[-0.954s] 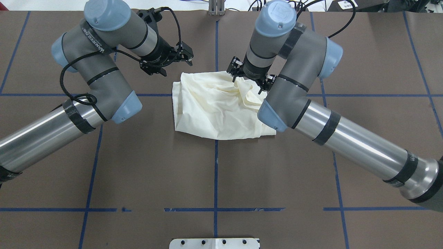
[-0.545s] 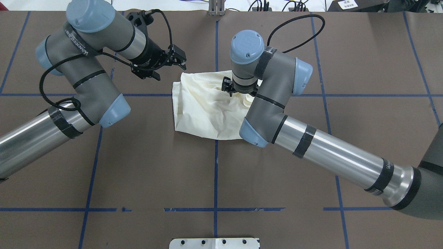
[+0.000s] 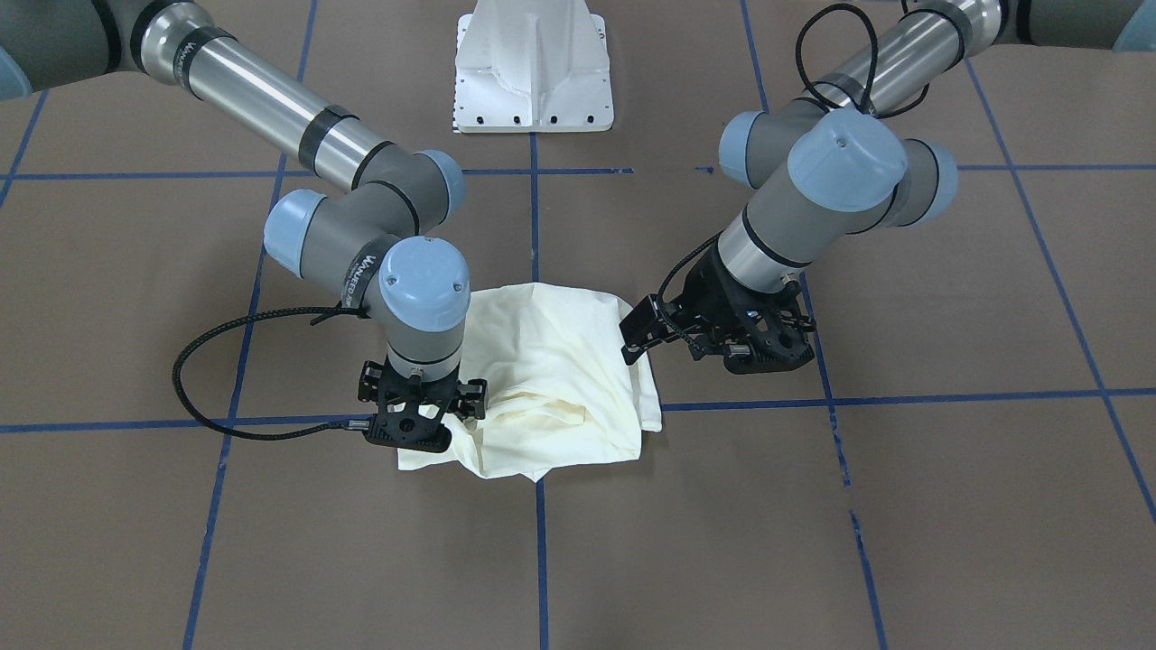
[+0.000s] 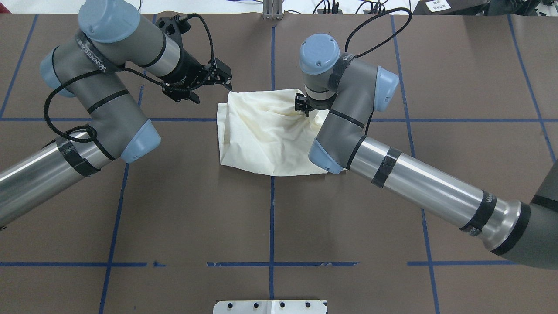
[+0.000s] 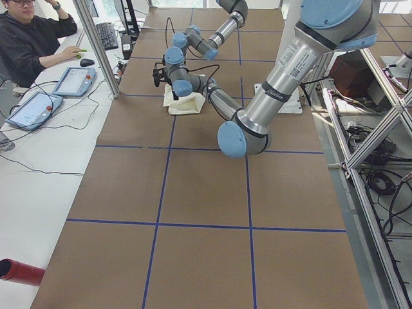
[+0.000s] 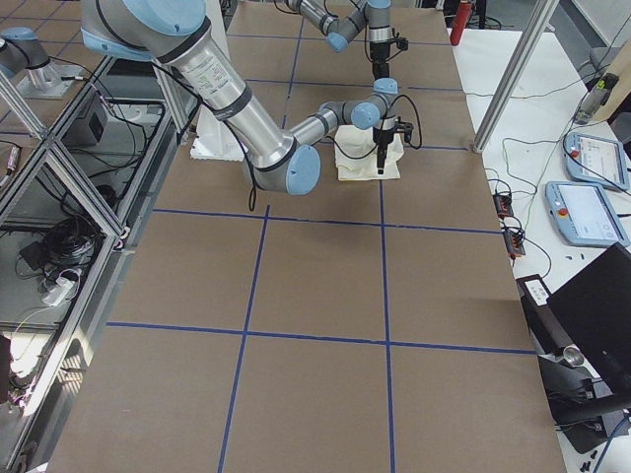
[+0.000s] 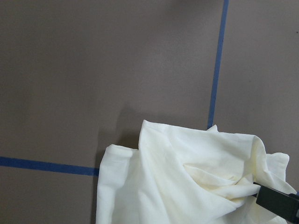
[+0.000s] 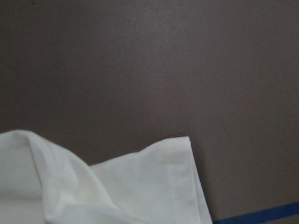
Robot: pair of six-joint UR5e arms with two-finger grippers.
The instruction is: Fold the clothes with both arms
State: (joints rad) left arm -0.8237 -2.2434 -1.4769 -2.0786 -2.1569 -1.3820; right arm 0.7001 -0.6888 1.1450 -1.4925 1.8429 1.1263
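currently cream shirt (image 4: 261, 139) is lying crumpled mid-table, left gripper (image 4: 227, 80) hovering spread beside its corner, right gripper (image 3: 411, 438) poised over it with jaws unreadable; each should be pinching one hem cleanly.

Cream long-sleeved shirt (image 4: 266, 139): soft matt cloth, creased, stitched hem.
Brown table cover (image 4: 196, 209): smooth, matt, probably paper.
Blue grid tape (image 4: 271, 218): faint sheen.
Silver right arm tube (image 4: 418, 187): glossy brushed metal.
Light-blue joint cap (image 4: 319, 53): smooth plastic.

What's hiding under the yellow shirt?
Only the brown table shows around the shirt, and a blue tape line runs in under it. Anything else beneath is covered by the cloth.
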